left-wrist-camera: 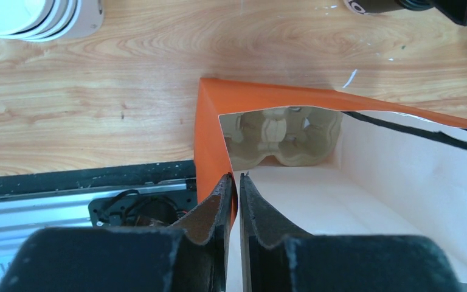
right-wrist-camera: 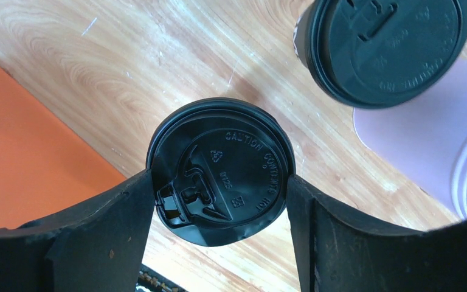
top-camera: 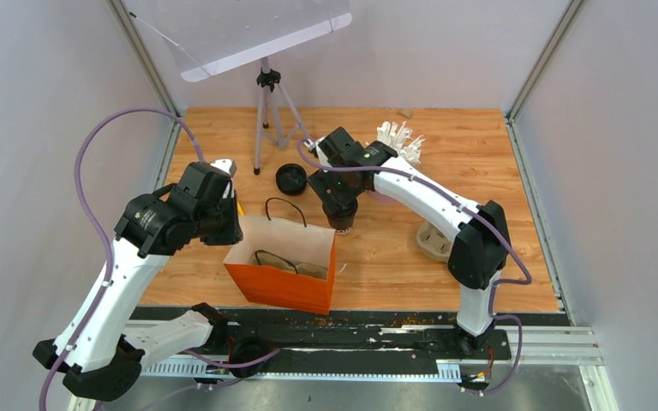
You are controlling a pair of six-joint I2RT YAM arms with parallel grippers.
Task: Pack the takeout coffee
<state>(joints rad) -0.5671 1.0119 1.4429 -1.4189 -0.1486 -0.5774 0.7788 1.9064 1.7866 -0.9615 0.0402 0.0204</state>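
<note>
Orange bag (top-camera: 278,287) held at rim by L gripper (left-wrist-camera: 237,185), jaws shut on the paper; tray (left-wrist-camera: 283,137) inside shows no cups. R gripper (right-wrist-camera: 220,185), jaws part-spread, clamps lidded cup (right-wrist-camera: 225,164) beside bag. 2nd cup (right-wrist-camera: 383,48) stands nearby, so both unpacked.

An orange paper bag (top-camera: 278,291) with a white lining and black cord handles stands open near the near edge of the wooden worktop (top-camera: 480,154), left of centre, with a brown pulp tray (top-camera: 300,267) inside. The left gripper (top-camera: 230,224) is at its left rim. The right gripper (top-camera: 341,210) hangs over a black-lidded takeout cup (top-camera: 343,224) just past the bag's far right corner. A second black-lidded cup (top-camera: 291,180) stands nearer the far edge.
</note>
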